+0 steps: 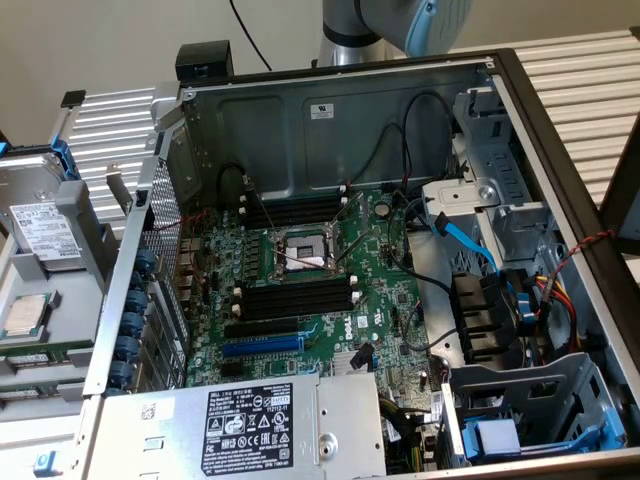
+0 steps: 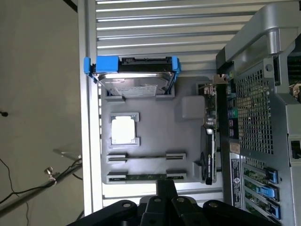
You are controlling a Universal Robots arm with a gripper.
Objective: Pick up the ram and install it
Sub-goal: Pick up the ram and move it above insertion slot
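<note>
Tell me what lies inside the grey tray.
A hard drive, a square processor and the ram; the gripper covers part of the tray edge.

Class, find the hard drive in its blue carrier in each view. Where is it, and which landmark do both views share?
Exterior view: the hard drive lies at the exterior view's left edge, outside the open computer case.
Wrist view: the hard drive sits at one end of the grey tray, which lies alongside the case.
Shared landmark: the square processor chip, right next to the drive.
</note>
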